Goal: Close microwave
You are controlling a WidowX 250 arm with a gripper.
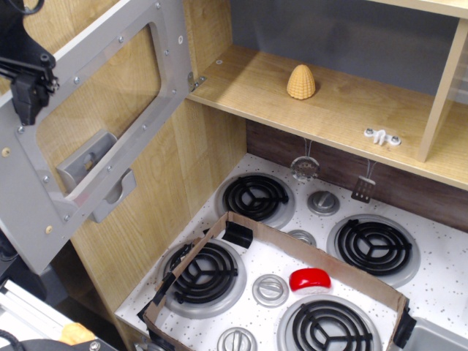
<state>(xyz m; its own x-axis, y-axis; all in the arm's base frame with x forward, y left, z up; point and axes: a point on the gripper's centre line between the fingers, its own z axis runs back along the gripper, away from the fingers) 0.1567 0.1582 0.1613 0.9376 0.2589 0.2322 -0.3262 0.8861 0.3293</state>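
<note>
I see the microwave [102,110] door swung wide open at the far left, its clear window facing me, with my gripper [28,91] at the door's upper left edge, and I cannot tell how far its fingers are spread or whether they hold anything, while a corn cob [300,81] sits inside on the wooden shelf [344,121].

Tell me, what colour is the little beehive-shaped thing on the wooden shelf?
The beehive-shaped thing is yellow-tan, shown in the only view.
</note>
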